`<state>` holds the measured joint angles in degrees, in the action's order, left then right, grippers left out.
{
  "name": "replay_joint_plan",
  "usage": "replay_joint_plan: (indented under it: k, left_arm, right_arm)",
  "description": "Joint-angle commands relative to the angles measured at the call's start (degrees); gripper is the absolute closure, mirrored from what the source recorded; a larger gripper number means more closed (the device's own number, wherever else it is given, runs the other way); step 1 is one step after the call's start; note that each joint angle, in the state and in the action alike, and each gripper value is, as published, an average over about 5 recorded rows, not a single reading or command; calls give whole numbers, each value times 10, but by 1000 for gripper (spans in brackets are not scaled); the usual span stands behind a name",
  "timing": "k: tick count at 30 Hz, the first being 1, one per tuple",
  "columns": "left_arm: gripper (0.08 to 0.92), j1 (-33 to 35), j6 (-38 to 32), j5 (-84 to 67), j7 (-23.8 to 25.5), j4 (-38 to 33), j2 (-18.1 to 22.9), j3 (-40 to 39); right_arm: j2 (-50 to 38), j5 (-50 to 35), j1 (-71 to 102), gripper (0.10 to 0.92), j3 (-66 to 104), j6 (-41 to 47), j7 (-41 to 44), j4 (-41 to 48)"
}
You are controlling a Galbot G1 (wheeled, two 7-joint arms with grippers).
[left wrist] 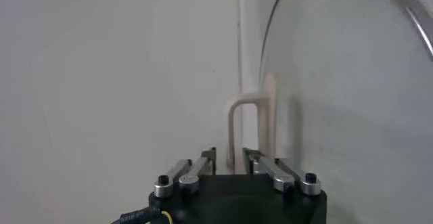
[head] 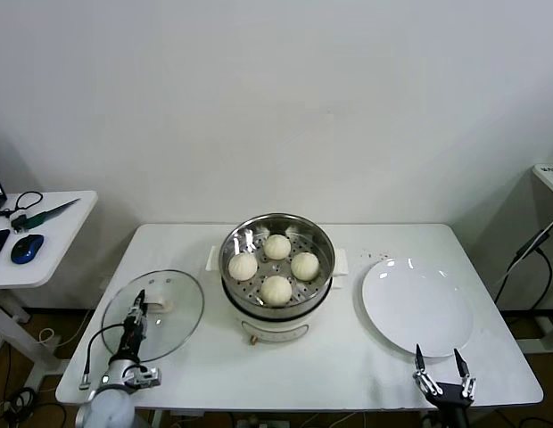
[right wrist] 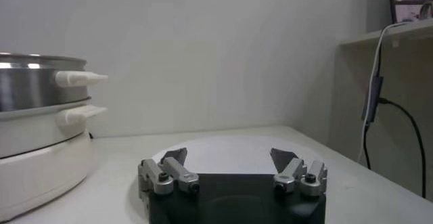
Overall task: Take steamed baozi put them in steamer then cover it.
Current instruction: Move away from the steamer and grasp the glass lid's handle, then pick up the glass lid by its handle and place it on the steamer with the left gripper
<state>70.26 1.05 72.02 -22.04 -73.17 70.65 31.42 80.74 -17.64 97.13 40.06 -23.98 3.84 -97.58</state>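
Steel steamer [head: 278,234] sat mid-table on its white pot base, and I counted four smooth cream-white baozi [head: 276,290] in a diamond on its perforated floor. The cover [head: 174,332], clear glass with a metal rim, lay flat on the table to the robot's left of the steamer, near it but apart. Its white handle [left wrist: 252,129] stood upright. I had the left gripper [head: 136,311] narrowed around that handle, fingers at either side. The right gripper [head: 443,364] hung spread and empty at the white plate's [head: 410,312] near edge.
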Motion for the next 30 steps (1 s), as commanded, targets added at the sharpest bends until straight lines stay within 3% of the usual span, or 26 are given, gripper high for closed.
replay_joint_plan:
  k: [1, 7, 12, 24, 30]
  left_arm:
    - [708, -4, -13, 2, -3, 17, 0, 0]
    - [852, -4, -28, 0, -12, 19, -4, 0]
    - [861, 7, -34, -41, -6, -24, -10, -2]
    - [861, 61, 11, -191, 50, -215, -49, 2]
    - [861, 72, 69, -192, 124, -326, -92, 13]
  right_arm:
    - [1, 0, 0, 203, 1, -1, -1, -2]
    - [1, 2, 0, 203, 1, -1, -3, -4]
    - [3, 9, 0, 203, 1, -2, -2, -7]
    - [4, 23, 1, 203, 0, -10, -5, -7]
    - [3, 39, 0, 203, -2, -8, -15, -8]
